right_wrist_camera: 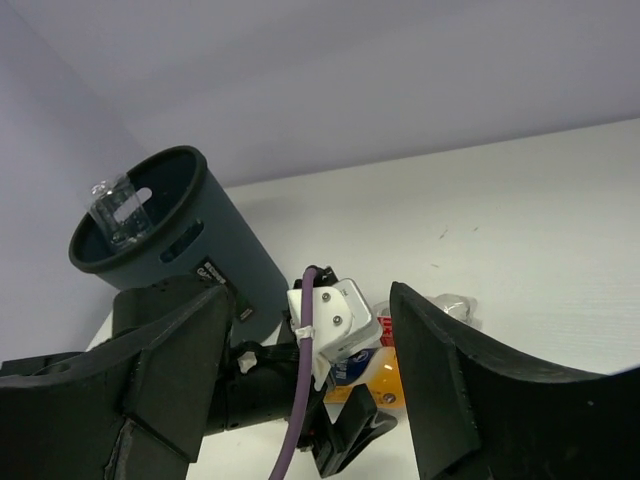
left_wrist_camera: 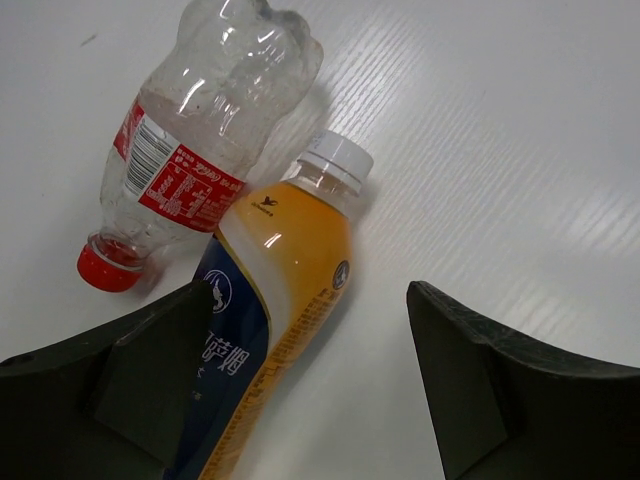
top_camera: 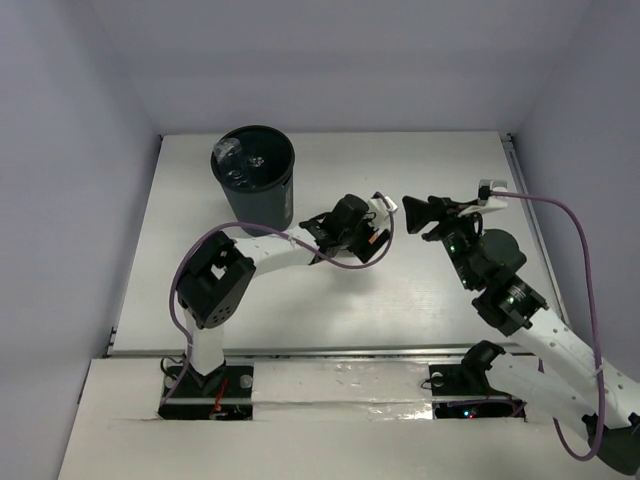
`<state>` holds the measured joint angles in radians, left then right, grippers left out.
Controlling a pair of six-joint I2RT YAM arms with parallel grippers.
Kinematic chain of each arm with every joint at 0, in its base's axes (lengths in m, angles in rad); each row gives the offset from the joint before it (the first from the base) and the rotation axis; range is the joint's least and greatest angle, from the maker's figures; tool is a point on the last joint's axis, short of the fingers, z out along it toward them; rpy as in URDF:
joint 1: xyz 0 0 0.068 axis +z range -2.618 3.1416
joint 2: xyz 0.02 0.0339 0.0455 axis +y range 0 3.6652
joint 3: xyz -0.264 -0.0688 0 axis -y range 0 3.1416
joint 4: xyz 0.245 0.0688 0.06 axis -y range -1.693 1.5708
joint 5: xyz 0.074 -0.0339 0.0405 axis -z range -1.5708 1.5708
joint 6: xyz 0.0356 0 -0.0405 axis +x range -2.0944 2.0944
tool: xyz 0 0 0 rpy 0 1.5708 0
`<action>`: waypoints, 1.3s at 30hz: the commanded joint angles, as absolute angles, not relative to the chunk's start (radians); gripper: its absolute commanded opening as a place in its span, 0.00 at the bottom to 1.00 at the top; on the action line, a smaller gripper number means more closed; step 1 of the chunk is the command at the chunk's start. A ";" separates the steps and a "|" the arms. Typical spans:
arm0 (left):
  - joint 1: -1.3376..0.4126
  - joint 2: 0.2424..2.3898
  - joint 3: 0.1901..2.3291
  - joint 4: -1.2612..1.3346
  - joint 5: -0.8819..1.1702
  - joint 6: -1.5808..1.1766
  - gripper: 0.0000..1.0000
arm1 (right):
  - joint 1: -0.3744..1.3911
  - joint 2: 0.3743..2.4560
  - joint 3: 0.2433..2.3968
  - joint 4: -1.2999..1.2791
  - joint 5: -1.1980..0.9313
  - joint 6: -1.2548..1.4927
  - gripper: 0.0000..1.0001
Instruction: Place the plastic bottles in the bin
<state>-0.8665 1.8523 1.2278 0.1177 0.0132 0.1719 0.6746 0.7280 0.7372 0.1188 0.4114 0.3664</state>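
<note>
The orange-filled bottle (left_wrist_camera: 290,260) with a white cap lies on the table beside the clear red-capped bottle (left_wrist_camera: 200,130). My left gripper (left_wrist_camera: 310,380) is open just above them, and the orange bottle's lower end lies against its left finger (left_wrist_camera: 150,380). In the top view the left gripper (top_camera: 372,228) covers both bottles. The black bin (top_camera: 255,178) stands at the back left with a clear bottle (top_camera: 230,158) inside. My right gripper (top_camera: 425,215) is open and empty, raised to the right of the left gripper. The right wrist view shows the bin (right_wrist_camera: 180,245) and the orange bottle (right_wrist_camera: 388,372).
The left arm's link (top_camera: 270,248) runs close past the bin's front side. The white table (top_camera: 430,300) ends at walls on the left, back and right. A purple cable (top_camera: 570,230) loops from the right arm.
</note>
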 commanded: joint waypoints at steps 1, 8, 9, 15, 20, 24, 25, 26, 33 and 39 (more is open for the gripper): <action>-0.845 1.867 1.276 0.104 0.090 0.201 0.76 | 0.666 0.724 0.736 0.152 0.413 0.360 0.71; -0.836 1.896 1.266 0.109 0.060 0.202 0.76 | 0.657 0.745 0.739 0.160 0.390 0.359 0.72; -0.836 1.899 1.266 0.106 0.061 0.204 0.76 | 0.657 0.749 0.739 0.161 0.384 0.360 0.72; -0.836 1.922 1.263 0.098 0.077 0.184 0.73 | 0.657 0.764 0.741 0.163 0.379 0.361 0.72; -0.836 1.922 1.229 0.109 0.090 0.152 0.73 | 0.657 0.775 0.744 0.163 0.370 0.362 0.73; -0.836 1.905 1.204 0.124 0.139 0.115 0.66 | 0.657 0.781 0.746 0.161 0.365 0.364 0.74; -0.836 1.901 1.195 0.126 0.165 0.109 0.65 | 0.657 0.779 0.747 0.161 0.367 0.362 0.75; -0.836 1.898 1.190 0.126 0.178 0.095 0.65 | 0.657 0.779 0.747 0.160 0.367 0.361 0.75; -0.836 1.905 1.160 0.126 0.190 0.080 0.76 | 0.657 0.772 0.750 0.150 0.357 0.360 0.76; -0.836 1.913 1.141 0.146 0.203 0.063 0.70 | 0.657 0.765 0.755 0.141 0.357 0.359 0.76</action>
<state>-0.8318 1.9213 1.1500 0.1299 0.1776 0.0826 0.6613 0.7792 0.7376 0.1192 0.3622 0.3660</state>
